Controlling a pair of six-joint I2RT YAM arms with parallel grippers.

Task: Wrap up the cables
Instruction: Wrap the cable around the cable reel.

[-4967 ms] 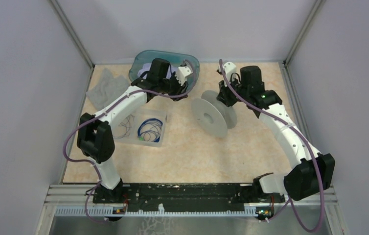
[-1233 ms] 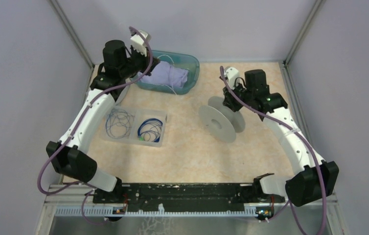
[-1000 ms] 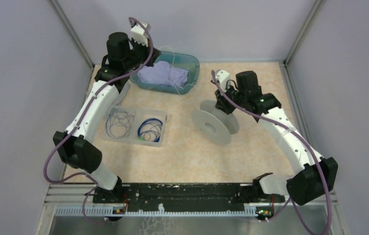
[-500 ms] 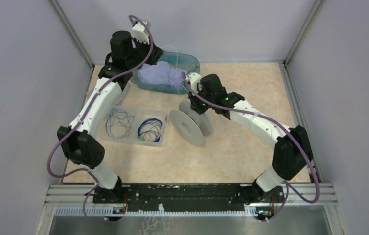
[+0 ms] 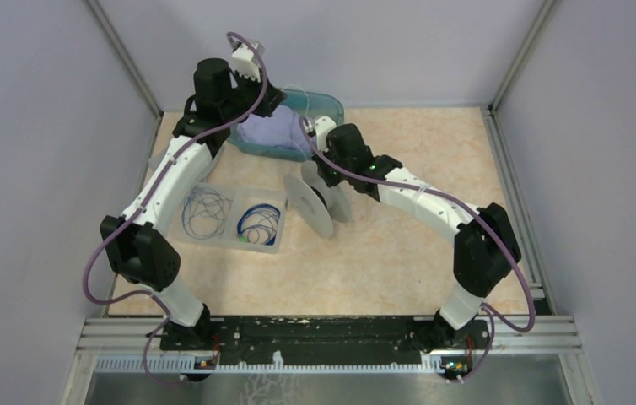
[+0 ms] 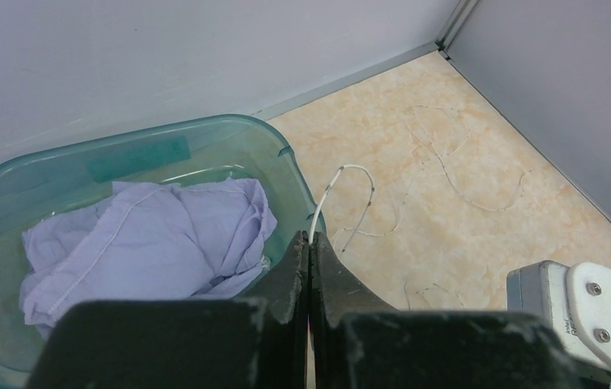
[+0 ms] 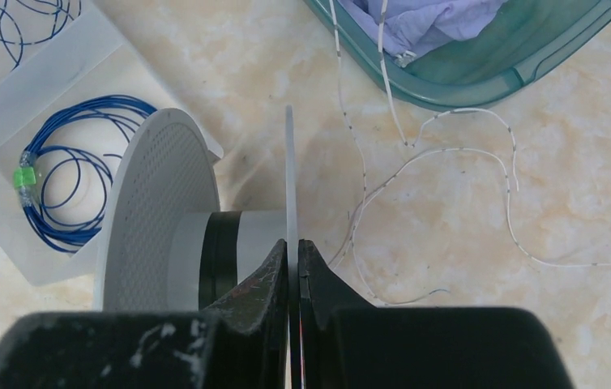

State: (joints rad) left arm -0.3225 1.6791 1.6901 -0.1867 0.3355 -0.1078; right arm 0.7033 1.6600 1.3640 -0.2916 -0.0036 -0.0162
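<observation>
Overhead view plus close wrist views, common teal bin (image 5: 330,108)

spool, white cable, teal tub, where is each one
spool (image 7: 160,203), right wrist view, face of the perforated flange
white cable (image 6: 352,167), left wrist view, top of its arc beside the tub
teal tub (image 6: 205,152), left wrist view, far wall

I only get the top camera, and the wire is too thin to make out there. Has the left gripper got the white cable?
Observer: Yes. In its wrist view the left gripper is shut on the white cable, which arcs from its jaws down to the table.
Operator: And the right one?
Observer: The right gripper is pinching the rim of one flange of the spool.
Operator: Any cable on the core?
Observer: None visible; the core shows only a black band.
</observation>
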